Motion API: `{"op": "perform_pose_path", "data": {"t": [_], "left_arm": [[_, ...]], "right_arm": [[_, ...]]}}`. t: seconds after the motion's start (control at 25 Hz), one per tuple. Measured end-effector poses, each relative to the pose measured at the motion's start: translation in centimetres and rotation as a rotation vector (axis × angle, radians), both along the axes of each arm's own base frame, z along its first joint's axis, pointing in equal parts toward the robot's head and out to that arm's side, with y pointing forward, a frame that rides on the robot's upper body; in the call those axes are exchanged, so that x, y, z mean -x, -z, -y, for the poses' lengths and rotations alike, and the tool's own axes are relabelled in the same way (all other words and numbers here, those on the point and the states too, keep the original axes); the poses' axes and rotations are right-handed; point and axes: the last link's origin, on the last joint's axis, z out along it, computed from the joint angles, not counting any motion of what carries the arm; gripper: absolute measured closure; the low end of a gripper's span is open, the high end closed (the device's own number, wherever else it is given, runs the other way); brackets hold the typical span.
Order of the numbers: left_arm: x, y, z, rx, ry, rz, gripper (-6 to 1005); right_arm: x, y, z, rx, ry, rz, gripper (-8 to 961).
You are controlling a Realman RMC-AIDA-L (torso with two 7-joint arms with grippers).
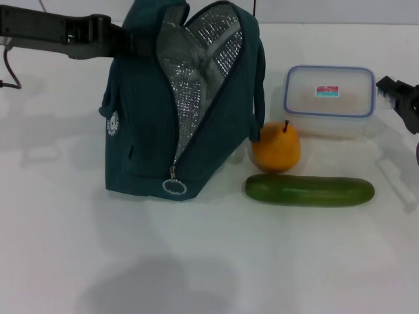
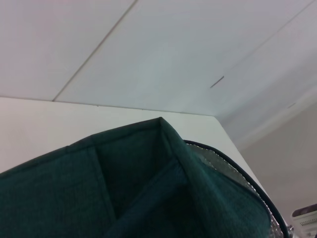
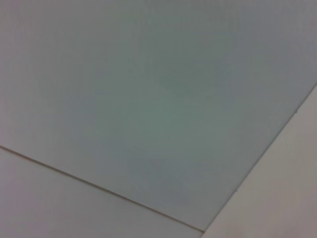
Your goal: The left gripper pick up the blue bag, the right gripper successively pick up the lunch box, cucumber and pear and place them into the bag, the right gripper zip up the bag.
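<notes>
Left hand (image 1: 126, 40) at blue bag (image 1: 141, 124)

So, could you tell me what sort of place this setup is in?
Probably a lab test bench rather than a kitchen: a bare white table, plain panelled walls in the wrist views, and only staged props, namely a bag, lunch box, pear and cucumber.

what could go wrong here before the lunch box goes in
The blue bag stands upright, held only at its top by the left gripper; it could sag or tip. The pear sits right in front of the lunch box, touching the bag, so the right gripper might knock it rolling.
</notes>
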Motion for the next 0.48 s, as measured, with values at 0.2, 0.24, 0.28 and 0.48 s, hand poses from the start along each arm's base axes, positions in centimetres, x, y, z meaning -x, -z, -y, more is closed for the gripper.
{"op": "perform_pose_path", "data": {"t": [0.2,0.24,0.28,0.48], "left_arm": [[0.0,0.0,0.0,0.001,0.000,0.000,956],[0.0,0.0,0.0,0.001,0.000,0.000,956],[0.0,0.0,0.0,0.001,0.000,0.000,956],[0.0,0.0,0.0,0.001,0.000,-0.001,956]], "right_arm": [[0.0,-0.4,0.3,-0.022,-0.026,0.004,857],[0.0,-0.9,0.4,-0.043,-0.038,0.000,857],[0.0,-0.9,0.4,-0.043,-0.038,0.000,857],[0.0,-2.4,1.1,-0.124,-0.071,-0.061,857]]}}
